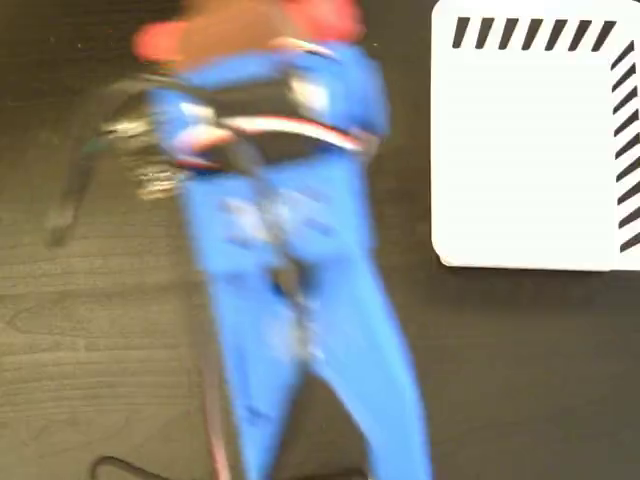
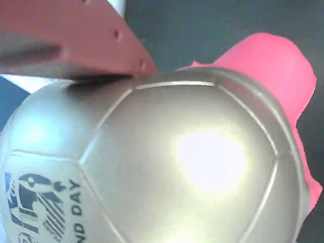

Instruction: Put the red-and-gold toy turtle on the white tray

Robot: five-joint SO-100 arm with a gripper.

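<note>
In the fixed view, we begin at the left side, where the dark wood-grain tabletop is bare except for a thin dark cable that runs along its lower edge. A little to the right we see the blue robot arm, very blurred, which rises from the bottom edge of the picture up to the top. Near its upper end there are black parts and a red-and-white strip, and some dark wires hang on its left side. At the very top of the arm the claw is a blurred brownish shape, and red parts of the toy turtle stick out at its sides; we cannot tell more from this view. Further to the right, well apart from the arm, the large flat white rectangular tray with rounded corners lies on the tabletop, with short dark diagonal stripes along its top and right edges.

In the wrist view, at the upper left, one red plastic finger of the claw presses on the shiny gold domed shell of the small red-and-gold toy turtle. The shell fills nearly the whole picture and has a dark printed mark at the lower left. To the right, a coral-red soft part of the turtle sticks out over the dark tabletop. So the claw holds the turtle, and the turtle is not on the tray.
</note>
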